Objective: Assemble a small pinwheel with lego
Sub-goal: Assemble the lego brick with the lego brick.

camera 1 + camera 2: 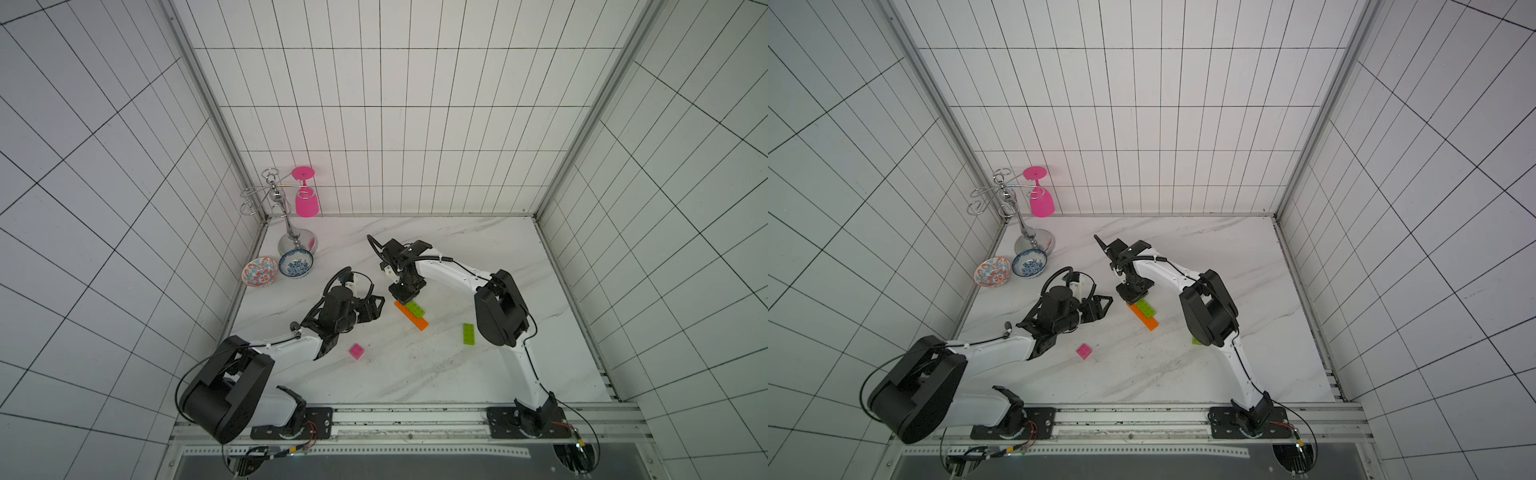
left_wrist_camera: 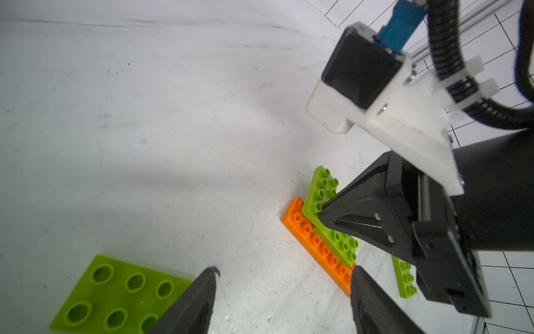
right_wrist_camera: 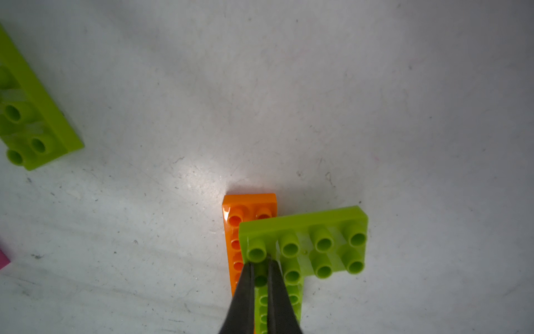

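pink goblet (image 1: 306,203) hangs inverted on rack (image 1: 301,243); red bowl (image 1: 260,272) beside blue bowl (image 1: 296,264).

The bench (image 1: 478,243) is bare along its far side, right edge and near middle. A glass rack (image 1: 291,232), a red bowl (image 1: 259,272) and a blue bowl (image 1: 296,263) crowd the far left corner. At the centre the right hand (image 1: 405,300) stands on the brick stack (image 1: 417,318), the left hand (image 1: 379,309) just beside; a loose green brick (image 1: 468,333) lies by the right elbow (image 1: 498,311).
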`<action>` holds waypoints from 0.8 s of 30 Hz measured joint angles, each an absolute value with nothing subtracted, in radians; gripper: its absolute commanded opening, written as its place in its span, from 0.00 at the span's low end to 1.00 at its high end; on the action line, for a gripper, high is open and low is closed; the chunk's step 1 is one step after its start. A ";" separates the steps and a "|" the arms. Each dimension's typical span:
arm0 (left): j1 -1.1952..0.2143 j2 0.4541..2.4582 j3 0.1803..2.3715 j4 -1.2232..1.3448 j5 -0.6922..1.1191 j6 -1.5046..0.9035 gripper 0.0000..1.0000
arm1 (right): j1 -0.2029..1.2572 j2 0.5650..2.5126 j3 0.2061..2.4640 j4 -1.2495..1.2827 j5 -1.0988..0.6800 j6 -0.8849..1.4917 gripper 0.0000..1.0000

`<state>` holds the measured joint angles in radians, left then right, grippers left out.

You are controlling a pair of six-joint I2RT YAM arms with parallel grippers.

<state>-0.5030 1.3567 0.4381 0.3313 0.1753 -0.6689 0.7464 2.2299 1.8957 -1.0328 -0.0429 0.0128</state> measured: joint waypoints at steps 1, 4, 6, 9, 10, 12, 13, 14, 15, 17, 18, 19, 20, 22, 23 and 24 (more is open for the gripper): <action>-0.503 1.357 0.438 0.331 0.175 -0.669 0.75 | 0.746 2.231 1.896 -1.032 -0.043 0.013 0.06; -0.503 1.357 0.438 0.331 0.175 -0.669 0.75 | 0.746 2.231 1.896 -1.033 -0.043 0.013 0.06; -0.503 1.357 0.438 0.331 0.175 -0.669 0.75 | 0.746 2.231 1.896 -1.033 -0.042 0.013 0.06; -0.503 1.357 0.438 0.331 0.174 -0.669 0.75 | 0.746 2.233 1.896 -1.032 -0.039 0.013 0.06; -0.503 1.357 0.438 0.331 0.173 -0.669 0.75 | 0.746 2.234 1.897 -1.033 -0.038 0.013 0.06; -0.503 1.357 0.438 0.331 0.172 -0.669 0.75 | 0.746 2.234 1.897 -1.033 -0.035 0.013 0.06; -0.503 1.357 0.438 0.330 0.171 -0.669 0.75 | 0.746 2.235 1.898 -1.033 -0.033 0.013 0.06; -0.503 1.357 0.438 0.329 0.170 -0.669 0.75 | 0.746 2.236 1.898 -1.033 -0.031 0.013 0.06; -0.503 1.357 0.438 0.328 0.168 -0.668 0.75 | 0.746 2.236 1.898 -1.034 -0.031 0.013 0.06; -0.503 1.356 0.438 0.324 0.166 -0.668 0.75 | 0.746 2.236 1.898 -1.034 -0.030 0.014 0.06; -0.503 1.356 0.438 0.323 0.165 -0.668 0.75 | 0.746 2.236 1.898 -1.034 -0.029 0.014 0.06; -0.503 1.356 0.438 0.321 0.164 -0.668 0.75 | 0.746 2.237 1.899 -1.034 -0.028 0.014 0.06; -0.503 1.355 0.438 0.319 0.163 -0.668 0.75 | 0.746 2.237 1.900 -1.034 -0.028 0.014 0.06; -0.503 1.353 0.438 0.317 0.160 -0.668 0.75 | 0.746 2.238 1.900 -1.034 -0.028 0.014 0.06; -0.503 1.353 0.438 0.317 0.160 -0.668 0.75 | 0.746 2.238 1.900 -1.035 -0.028 0.014 0.06; -0.503 1.353 0.438 0.317 0.159 -0.668 0.75 | 0.746 2.238 1.901 -1.036 -0.028 0.014 0.06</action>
<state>-0.5030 1.3529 0.4381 0.3168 0.1589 -0.6682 0.7464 2.2379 1.9007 -1.0355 -0.0277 0.0135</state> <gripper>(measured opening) 0.746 0.077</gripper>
